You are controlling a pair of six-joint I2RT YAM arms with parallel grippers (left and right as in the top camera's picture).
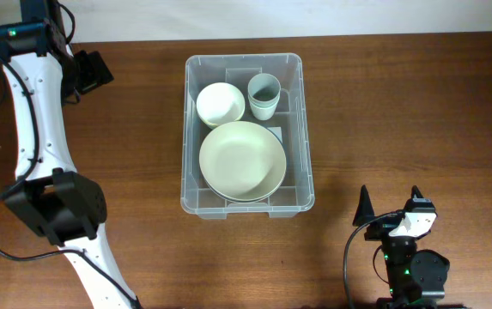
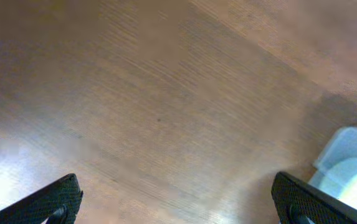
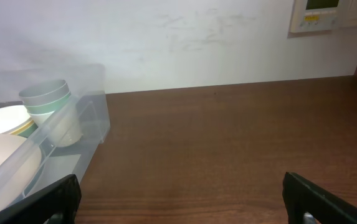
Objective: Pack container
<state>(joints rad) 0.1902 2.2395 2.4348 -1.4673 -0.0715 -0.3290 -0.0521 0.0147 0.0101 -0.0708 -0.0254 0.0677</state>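
Observation:
The clear plastic container (image 1: 192, 163) stands at the table's middle. Inside it lie a large cream plate (image 1: 242, 160), a small cream bowl (image 1: 221, 103) and pale green stacked cups (image 1: 264, 94). My left gripper (image 1: 91, 73) is open and empty at the far left, over bare wood (image 2: 178, 205); a corner of the container (image 2: 346, 146) shows at that view's right edge. My right gripper (image 1: 391, 206) is open and empty near the front right, pointing past the container (image 3: 94, 112). The cups (image 3: 50, 106) and the plate (image 3: 4, 162) show in the right wrist view.
The wooden table (image 1: 417, 112) stretches to both sides of the container. A white wall (image 3: 184, 43) with a wall panel (image 3: 318, 15) rises behind the table's far edge. The left arm's white links (image 1: 35, 112) run along the left side.

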